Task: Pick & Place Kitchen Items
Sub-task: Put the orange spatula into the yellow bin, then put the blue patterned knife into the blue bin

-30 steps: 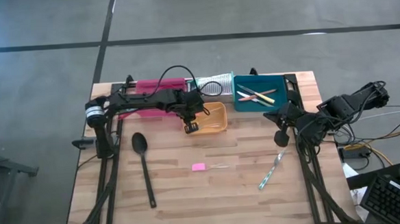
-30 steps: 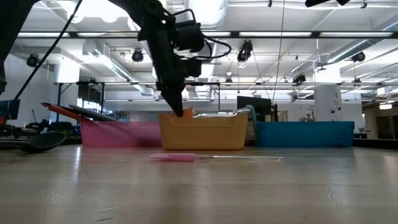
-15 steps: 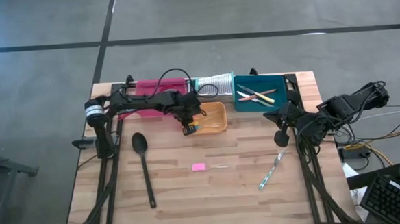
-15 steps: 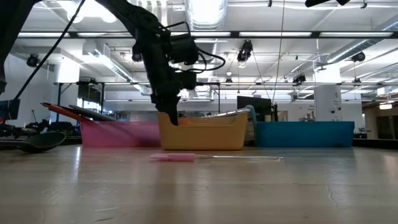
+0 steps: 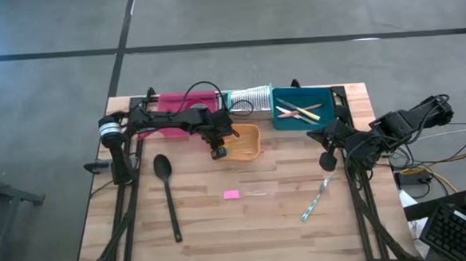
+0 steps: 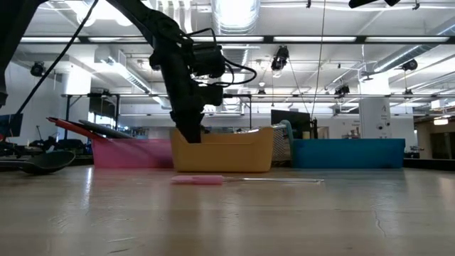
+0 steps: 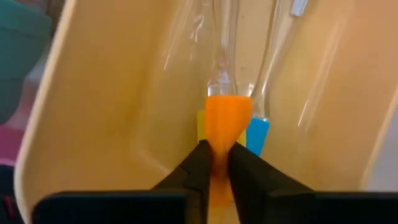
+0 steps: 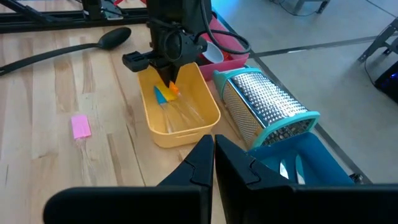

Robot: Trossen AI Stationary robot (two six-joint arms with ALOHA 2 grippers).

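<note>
Black ladle [image 5: 167, 191] lies lower left of the high view, handle pointing down-frame. Centre-left, the left gripper [image 5: 216, 150] dips into the orange tray [image 5: 252, 149]; its wrist view shows the fingers [image 7: 200, 163] pinching an orange-handled clear utensil [image 7: 227, 118], long axis running straight ahead of them. Below lies a pink-handled piece [image 5: 231, 194], nearer this arm. At right, the right gripper [image 5: 327, 159] waits pressed together, near the grey-blue utensil [image 5: 317, 199].

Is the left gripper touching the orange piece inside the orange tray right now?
Touching. The left wrist view shows the left gripper closed around the orange piece, with no gap at either side.
</note>
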